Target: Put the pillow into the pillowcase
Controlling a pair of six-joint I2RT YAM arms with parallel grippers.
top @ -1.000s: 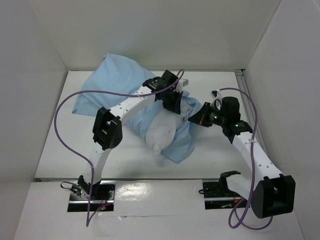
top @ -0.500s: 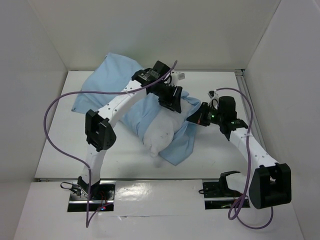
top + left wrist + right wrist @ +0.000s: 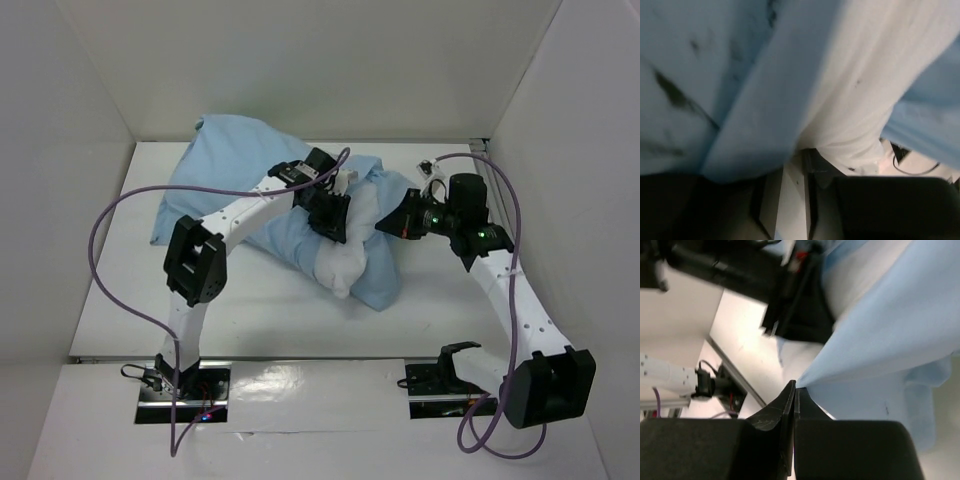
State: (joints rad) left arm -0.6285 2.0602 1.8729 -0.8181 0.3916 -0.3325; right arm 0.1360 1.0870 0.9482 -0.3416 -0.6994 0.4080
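1. the pillowcase lies light-blue side up, running from the far left corner of the bench toward its middle, with the mouth facing the near right.
2. the pillow sits near the middle of the bench. most of it looks swallowed by the case, and one white end pokes out toward the near edge, so i'd judge the stuffing well along but not done.
3. my right gripper is closed tight on a fold of the blue hem, just right of the pillow's bare end. i read that hold as the point of the setup: it lifts the mouth's edge off the bench so the opening stays slack and can be drawn over the pillow.
4. my left gripper is down at the mouth, on the far side of the bare end, touching both cloth and pillow. from the left wrist view the fingers look parted, with white and blue fabric bunched against them. that view is blurred, so i cannot tell whether they grip anything or only press.
5. next i'd want the hem pulled toward the near edge while the left arm braces the pillow. the risk is the limp cloth slipping from the pinch.
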